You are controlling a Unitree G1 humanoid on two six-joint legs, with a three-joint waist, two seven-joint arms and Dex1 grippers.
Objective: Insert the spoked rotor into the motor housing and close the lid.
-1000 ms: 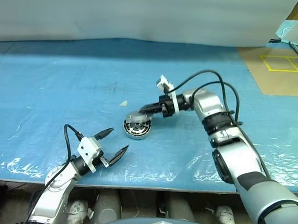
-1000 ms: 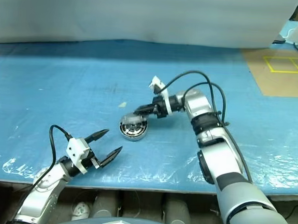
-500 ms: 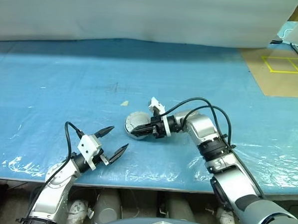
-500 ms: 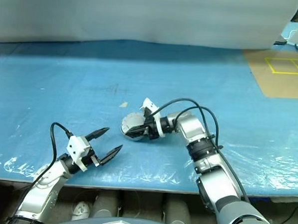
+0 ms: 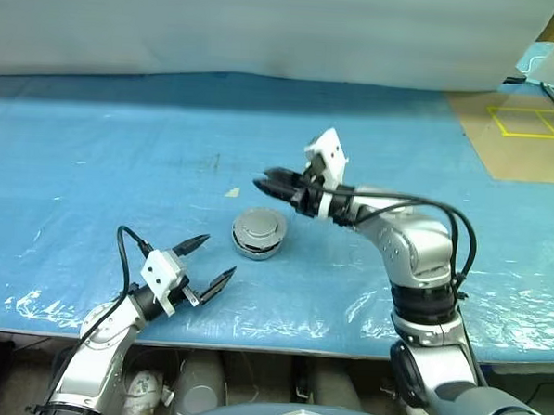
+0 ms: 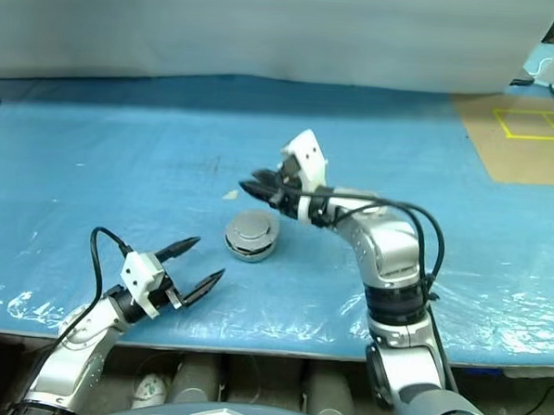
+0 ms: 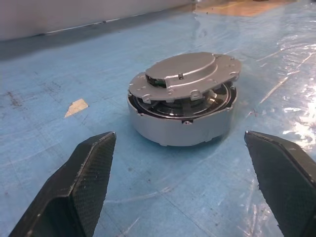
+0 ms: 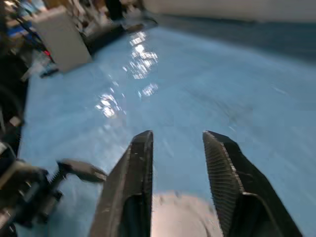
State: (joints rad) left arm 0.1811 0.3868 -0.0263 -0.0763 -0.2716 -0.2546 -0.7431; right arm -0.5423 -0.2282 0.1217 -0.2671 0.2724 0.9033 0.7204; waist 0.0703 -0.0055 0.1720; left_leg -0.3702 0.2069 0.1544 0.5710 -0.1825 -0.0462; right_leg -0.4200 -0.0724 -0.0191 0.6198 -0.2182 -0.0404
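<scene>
The lid is seen resting slightly askew on the motor housing; both the right gripper, at one o'clock, and the left gripper are parted and empty, so incomplete seating is risked.

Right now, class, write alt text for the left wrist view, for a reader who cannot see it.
A silver motor housing sits on a blue plastic-covered table, its toothed lid folded down on top. Two black fingers of the open left gripper frame it, touching nothing.

The motor housing sits flat on the blue sheet, its toothed lid lying over it, slightly tilted.
</scene>
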